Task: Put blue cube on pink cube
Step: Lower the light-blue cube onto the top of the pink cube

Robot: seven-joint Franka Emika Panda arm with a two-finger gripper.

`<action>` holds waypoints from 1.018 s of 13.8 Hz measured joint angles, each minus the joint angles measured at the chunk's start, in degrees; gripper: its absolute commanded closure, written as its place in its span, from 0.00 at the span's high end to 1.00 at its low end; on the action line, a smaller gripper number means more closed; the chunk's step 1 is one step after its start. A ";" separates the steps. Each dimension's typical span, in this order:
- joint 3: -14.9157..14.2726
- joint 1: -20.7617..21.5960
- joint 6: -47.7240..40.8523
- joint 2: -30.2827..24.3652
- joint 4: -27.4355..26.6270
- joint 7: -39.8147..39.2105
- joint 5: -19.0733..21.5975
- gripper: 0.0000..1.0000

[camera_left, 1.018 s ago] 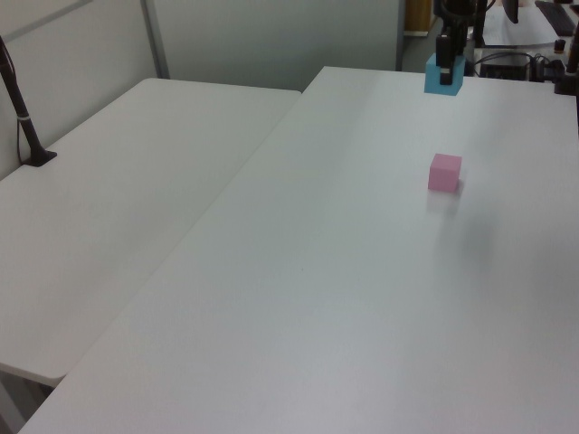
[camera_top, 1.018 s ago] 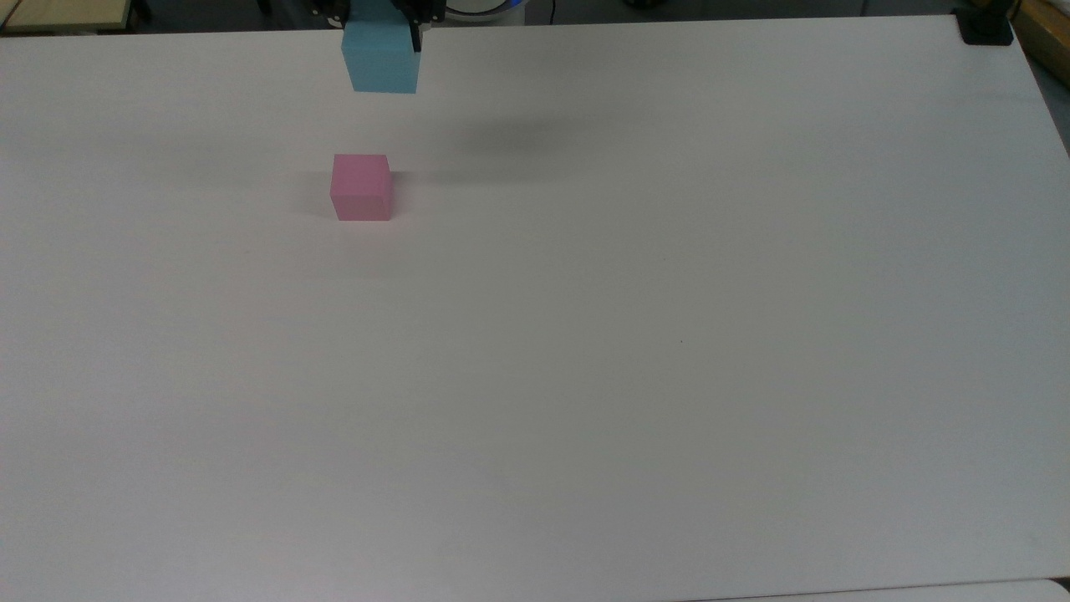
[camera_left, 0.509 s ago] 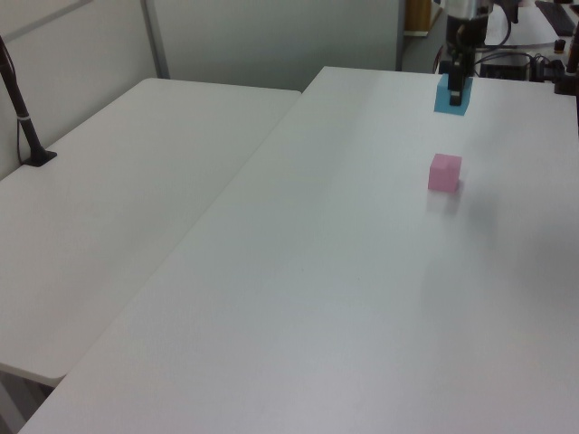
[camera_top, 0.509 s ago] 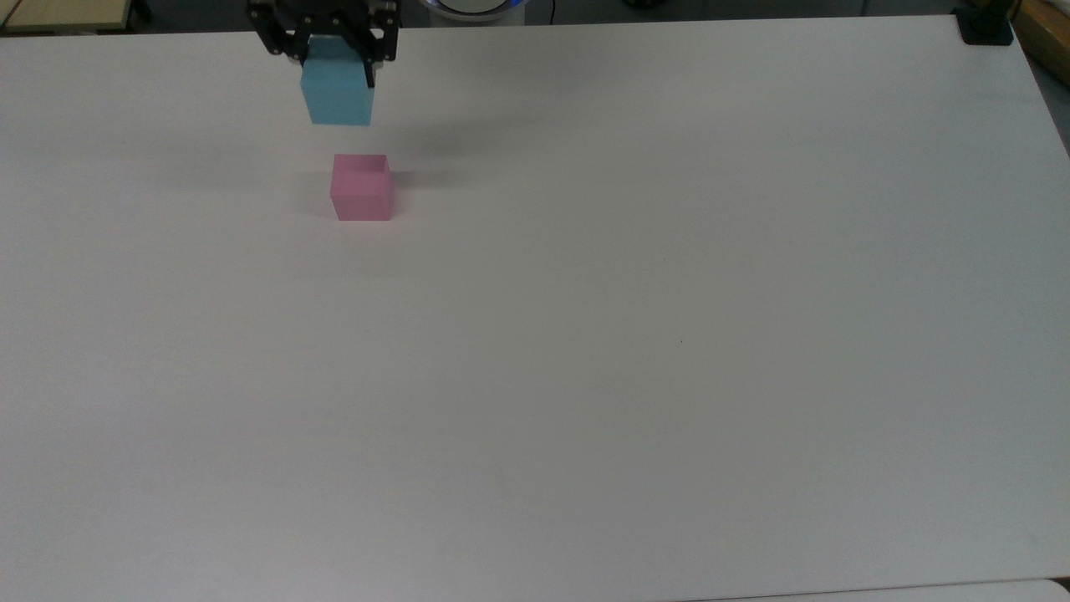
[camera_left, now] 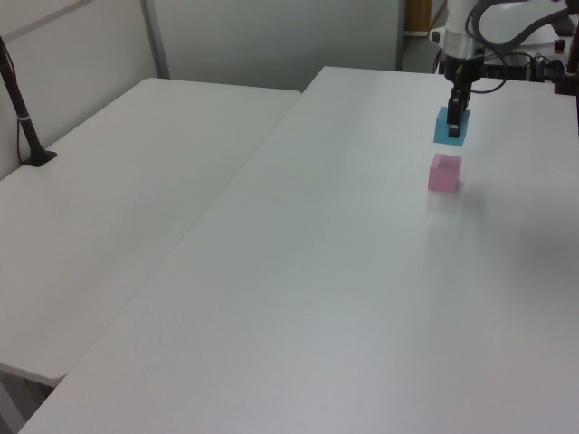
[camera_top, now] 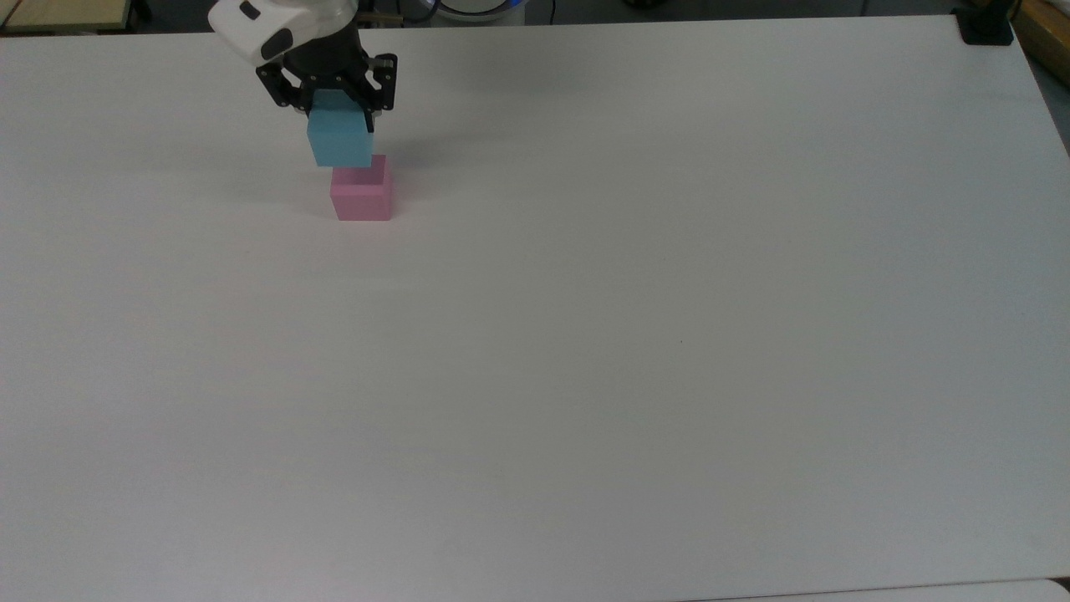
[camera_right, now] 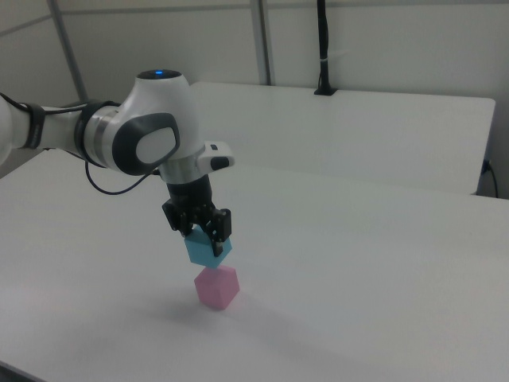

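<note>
Tabletop [camera_top: 635, 351], white and broad, fills the top view. At about eleven o'clock from its centre, near the far edge, the gripper [camera_top: 339, 125] hangs with its jaws closed on the blue cube [camera_top: 339, 144], one dark finger on each side of it. The blue cube is lifted off the surface, and the pink cube [camera_top: 361, 196] rests flat on the table directly at six o'clock from it; in the top view the two overlap slightly. Everything from the pink cube toward three o'clock and six o'clock is bare white surface out to the table's edges. A dark mount [camera_top: 985, 27] sits at the far corner at about two o'clock.

In the left view, a second table [camera_left: 118, 208] lies at nine o'clock, and the blue cube [camera_left: 450, 129] hangs just above the pink cube [camera_left: 444, 173] with a narrow gap between them.

In the right view, the white arm [camera_right: 143, 135] reaches down, the blue cube [camera_right: 208, 248] sits slightly tilted, and the pink cube [camera_right: 217, 287] stands just beneath.
</note>
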 measured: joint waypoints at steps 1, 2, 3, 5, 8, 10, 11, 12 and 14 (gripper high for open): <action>0.00 -0.16 0.57 0.63 0.00 0.00 0.00 0.18; 0.00 -0.40 0.97 1.20 0.00 0.00 0.00 0.18; 0.00 -0.62 1.05 1.64 -0.02 0.00 0.00 0.18; 0.00 -0.88 1.95 2.70 -0.36 0.02 0.00 0.18; 0.04 -0.86 4.46 3.17 -1.73 1.06 0.00 0.18; 0.11 -0.83 4.49 3.17 -1.88 1.27 0.01 0.26; 0.14 -0.80 4.49 3.19 -1.95 2.14 0.03 0.28; 0.16 -0.77 4.53 3.21 -2.00 2.76 0.03 0.29; 0.25 -0.71 4.71 3.31 -2.16 3.55 0.03 0.42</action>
